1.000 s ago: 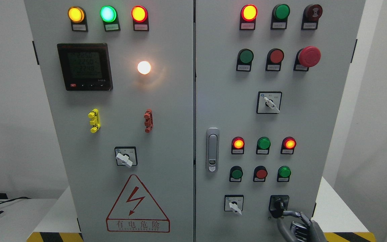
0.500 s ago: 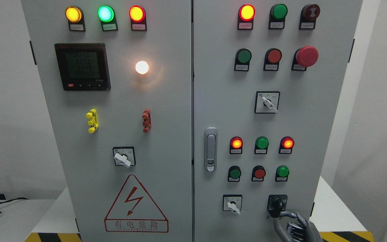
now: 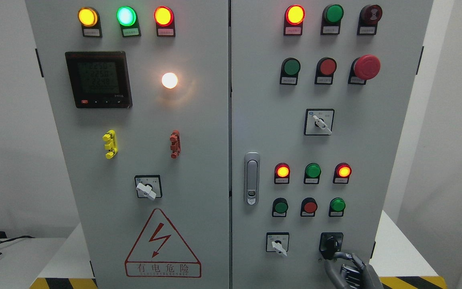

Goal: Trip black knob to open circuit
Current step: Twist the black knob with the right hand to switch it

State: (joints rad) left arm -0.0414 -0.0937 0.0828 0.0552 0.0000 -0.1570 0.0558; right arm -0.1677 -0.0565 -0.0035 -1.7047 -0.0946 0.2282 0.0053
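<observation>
The cabinet (image 3: 199,120) is a tall box of smooth grey painted metal with two flat doors, and it fills the view; the black knob (image 3: 331,244) sits at about five o'clock on the right door, a small dark plastic stub in a square black plate. The right hand (image 3: 349,269), of grey jointed metal and plastic, comes up from the bottom edge just below the knob, its fingers (image 3: 339,255) curled toward it; whether they actually grip the knob I cannot tell, as they seem to lie just under the plate. The likely failure is a slip: hard fingertips on a short, smooth knob could skate off or turn it only partway. At nine o'clock from it, the white switch (image 3: 278,244) stands near enough to be bumped.
</observation>
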